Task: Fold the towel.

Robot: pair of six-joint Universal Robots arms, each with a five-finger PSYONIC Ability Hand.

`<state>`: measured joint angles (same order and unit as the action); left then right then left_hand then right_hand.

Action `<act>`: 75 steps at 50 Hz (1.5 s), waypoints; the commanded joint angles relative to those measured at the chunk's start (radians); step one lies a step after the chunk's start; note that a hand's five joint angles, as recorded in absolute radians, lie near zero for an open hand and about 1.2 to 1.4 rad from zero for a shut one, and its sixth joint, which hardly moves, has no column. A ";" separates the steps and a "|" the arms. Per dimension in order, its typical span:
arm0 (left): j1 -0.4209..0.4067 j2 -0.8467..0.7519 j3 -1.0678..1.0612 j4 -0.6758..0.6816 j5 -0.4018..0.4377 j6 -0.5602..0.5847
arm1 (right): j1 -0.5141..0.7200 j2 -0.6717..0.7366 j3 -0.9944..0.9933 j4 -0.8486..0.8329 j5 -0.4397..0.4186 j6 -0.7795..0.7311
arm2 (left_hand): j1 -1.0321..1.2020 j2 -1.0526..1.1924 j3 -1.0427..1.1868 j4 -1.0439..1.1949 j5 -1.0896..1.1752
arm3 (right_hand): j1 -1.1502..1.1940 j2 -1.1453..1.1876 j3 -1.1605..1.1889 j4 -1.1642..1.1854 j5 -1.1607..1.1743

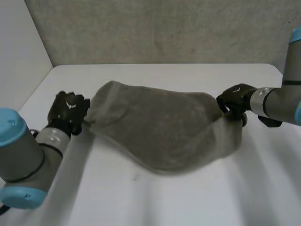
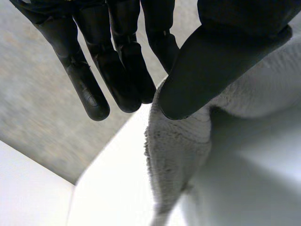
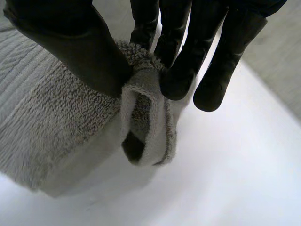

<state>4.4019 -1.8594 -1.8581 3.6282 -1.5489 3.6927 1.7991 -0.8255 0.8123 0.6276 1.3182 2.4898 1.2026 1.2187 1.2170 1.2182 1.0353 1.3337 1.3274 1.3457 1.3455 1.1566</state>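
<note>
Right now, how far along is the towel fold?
Done: both ends are gripped, the left hand pinching one end of the towel, the right hand the other. In hand: it sags between them over the table. Left: no finished fold lies flat yet.

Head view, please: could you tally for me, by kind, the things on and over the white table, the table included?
towel: 1
robot hand: 2 (left robot hand and right robot hand, each pinching one end of the towel)
table: 1
Total: 4
</note>
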 commanded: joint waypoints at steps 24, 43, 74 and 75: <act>-0.019 -0.096 0.080 0.035 -0.008 0.000 | -0.011 0.200 -0.268 -0.256 0.204 0.123 | 0.194 0.178 0.179 0.178 0.186 | -0.245 -0.238 -0.257 -0.257 -0.242; -0.027 -0.112 0.100 0.029 -0.013 -0.007 | 0.003 0.002 0.061 -0.307 0.159 0.141 | 0.194 0.178 0.179 0.178 0.186 | -1.159 -1.153 -1.171 -1.171 -1.157; -0.022 -0.112 0.094 0.029 -0.011 -0.043 | -0.056 -0.205 0.881 -0.825 -0.065 -0.143 | 0.194 0.178 0.179 0.178 0.186 | -0.832 -0.825 -0.844 -0.844 -0.829; -0.022 -0.113 0.094 0.029 -0.013 -0.043 | -0.058 -0.192 0.875 -0.845 -0.065 -0.144 | 0.194 0.178 0.179 0.178 0.186 | -0.875 -0.869 -0.887 -0.887 -0.873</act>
<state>4.3785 -1.9719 -1.7643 3.6563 -1.5615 3.6541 1.7544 -1.0839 1.7029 -0.1460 1.2563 2.3522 1.2026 1.2188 1.2170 1.2182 1.0352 0.5467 0.5616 0.5550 0.5588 0.3593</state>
